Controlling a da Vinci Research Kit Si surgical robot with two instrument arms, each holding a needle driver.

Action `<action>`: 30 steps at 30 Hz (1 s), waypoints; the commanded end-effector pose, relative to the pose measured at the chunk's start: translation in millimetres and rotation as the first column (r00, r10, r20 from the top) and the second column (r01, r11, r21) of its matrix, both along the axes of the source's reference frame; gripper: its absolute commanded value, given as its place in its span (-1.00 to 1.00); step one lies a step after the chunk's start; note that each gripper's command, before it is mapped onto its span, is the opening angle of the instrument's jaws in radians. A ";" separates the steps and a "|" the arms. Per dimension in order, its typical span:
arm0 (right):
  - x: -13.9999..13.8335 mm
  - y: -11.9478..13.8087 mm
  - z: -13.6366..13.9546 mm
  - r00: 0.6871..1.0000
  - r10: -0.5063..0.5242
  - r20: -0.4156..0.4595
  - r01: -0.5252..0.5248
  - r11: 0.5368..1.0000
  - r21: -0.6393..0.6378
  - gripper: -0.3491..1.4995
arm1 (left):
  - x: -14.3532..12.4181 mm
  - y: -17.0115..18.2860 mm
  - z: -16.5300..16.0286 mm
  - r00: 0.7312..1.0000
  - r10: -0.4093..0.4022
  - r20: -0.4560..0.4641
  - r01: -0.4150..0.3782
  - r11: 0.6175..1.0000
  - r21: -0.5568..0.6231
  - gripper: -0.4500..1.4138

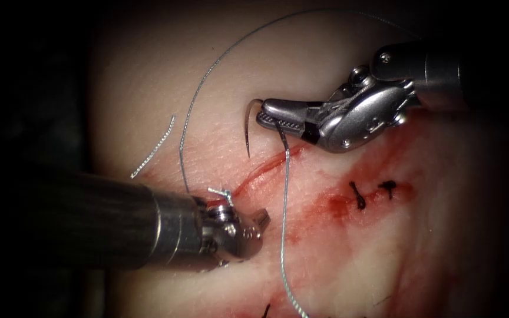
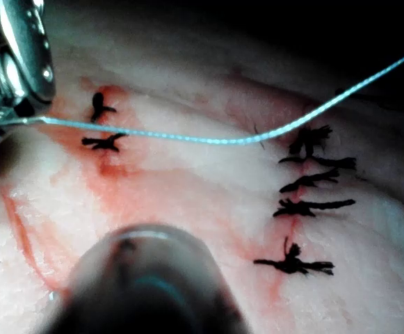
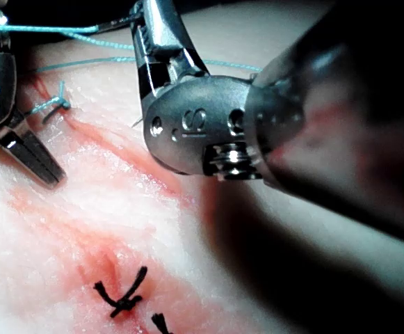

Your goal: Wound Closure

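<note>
My right tool (image 1: pixel 269 115) comes in from the upper right, its jaws shut on the curved needle (image 1: pixel 247 129) past mid-curve, toward the thread end. The needle hangs free above the tissue (image 1: pixel 325 259), tip pointing down just left of the red cut (image 1: pixel 266 169). Thread (image 1: pixel 284 224) runs from the needle's tail down toward the near edge. A light-blue knot (image 1: pixel 222 193) sits at the cut's lower left end, and a long thread loop (image 1: pixel 207 76) arcs up from it. My left tool (image 1: pixel 260 219) lies just right of the knot, jaws shut and holding nothing; the right wrist view shows it (image 3: pixel 28 149) beside the knot (image 3: pixel 59 104).
A loose cut piece of thread (image 1: pixel 154 147) lies on the tissue left of the cut. Two black stitches (image 1: pixel 357 195) sit in a red-stained patch to the right. A row of several black stitches (image 2: pixel 306 184) shows in the left wrist view, with the thread (image 2: pixel 208 139) crossing over them.
</note>
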State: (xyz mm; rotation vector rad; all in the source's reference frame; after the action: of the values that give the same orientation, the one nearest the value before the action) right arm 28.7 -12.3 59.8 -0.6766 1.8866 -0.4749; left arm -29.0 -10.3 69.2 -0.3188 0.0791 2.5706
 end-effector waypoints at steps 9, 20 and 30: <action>1.0 -0.4 1.2 1.000 -0.009 0.006 0.009 1.000 -0.011 -1.00 | -0.4 0.3 -0.1 1.000 -0.001 0.004 0.001 1.000 0.009 -1.00; 0.0 -2.0 2.1 0.999 -0.046 0.016 0.046 0.999 -0.006 -1.00 | -0.2 1.2 -0.9 1.000 0.003 0.006 -0.004 1.000 0.020 -0.87; -0.4 -3.4 2.6 0.997 -0.068 0.036 0.068 0.998 0.012 -1.00 | -0.2 1.3 -1.0 1.000 -0.013 0.016 0.013 1.000 0.025 -0.77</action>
State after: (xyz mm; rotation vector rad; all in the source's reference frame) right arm 27.4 -15.9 62.3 -0.5926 1.8798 -0.5185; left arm -28.7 -8.7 67.6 -0.3266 0.0453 2.5539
